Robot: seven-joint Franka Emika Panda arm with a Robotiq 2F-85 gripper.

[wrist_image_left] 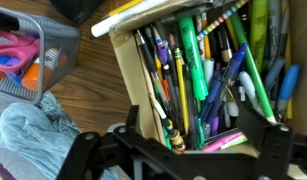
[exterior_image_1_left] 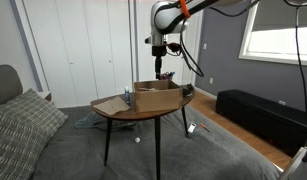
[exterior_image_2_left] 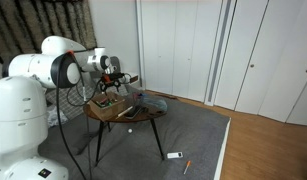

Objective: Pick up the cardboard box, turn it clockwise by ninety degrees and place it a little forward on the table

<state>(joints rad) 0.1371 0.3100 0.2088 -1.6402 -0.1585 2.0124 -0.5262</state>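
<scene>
The cardboard box [exterior_image_1_left: 156, 96] stands open-topped near the edge of the round wooden surface [exterior_image_1_left: 138, 113], crammed with pens and markers [wrist_image_left: 193, 70]. An exterior view shows bare wood along the near rim. In the wrist view only a narrow strip of wood separates its left wall from a mesh basket [wrist_image_left: 53, 45] at upper left, with blue cloth [wrist_image_left: 33, 130] at lower left. The hand [exterior_image_1_left: 161, 74] hangs just above the box, fingers spread wide, holding nothing.
</scene>
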